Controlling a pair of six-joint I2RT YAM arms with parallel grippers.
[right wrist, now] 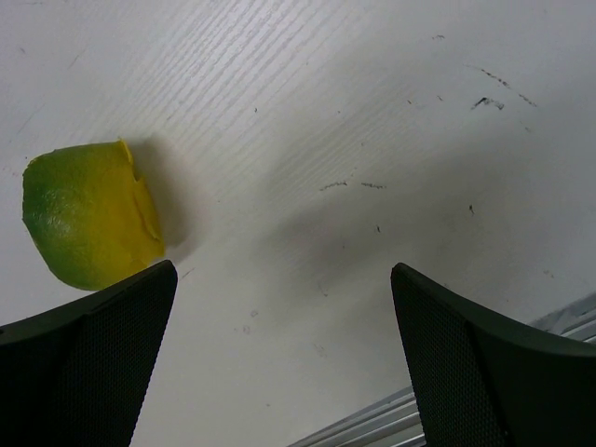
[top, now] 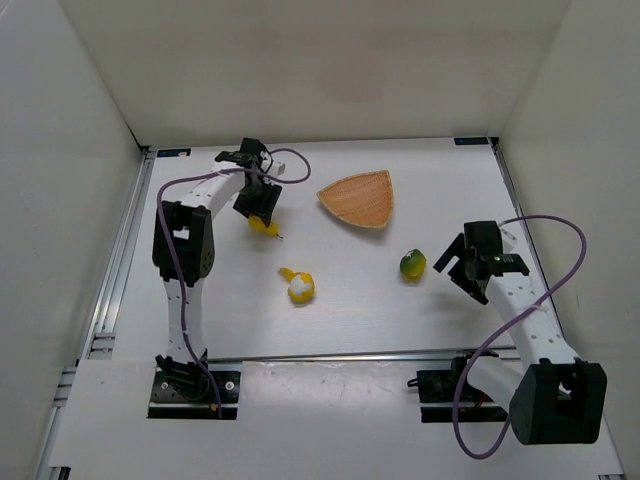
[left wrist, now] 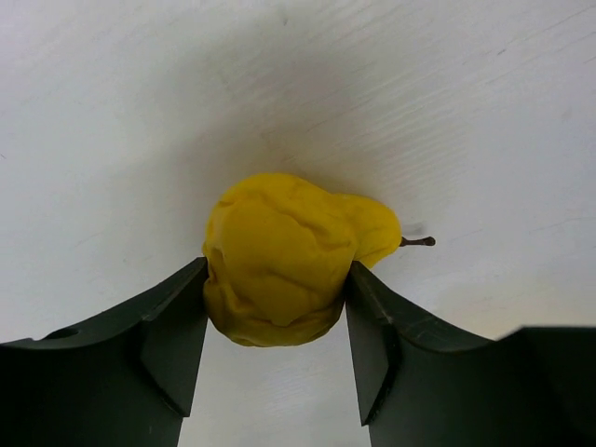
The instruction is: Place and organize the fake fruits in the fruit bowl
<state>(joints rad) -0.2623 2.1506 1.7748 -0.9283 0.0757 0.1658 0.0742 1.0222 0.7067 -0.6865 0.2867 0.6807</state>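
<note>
Yellow pear [left wrist: 279, 237] pinched in left tool [left wrist: 277, 275] near woven bowl [top: 360, 198]; right tool [right wrist: 281, 275] spread beside green-yellow fruit [right wrist: 88, 214].

Legible text, labels, brands, numbers, signs: none in any of the three views.

Possible markings, unreadable:
- Left tab [top: 172, 152], small and dark blue, at the far left corner of the table [top: 350, 320], upper left of the top view. Too small to tell if it is printed.
- Right tab [top: 470, 141], same kind, at the far right corner, upper right of the top view. Too small to tell.
- Dark specks [right wrist: 492, 101] on the table, upper right of the right wrist view. These are scuffs, not characters.
</note>
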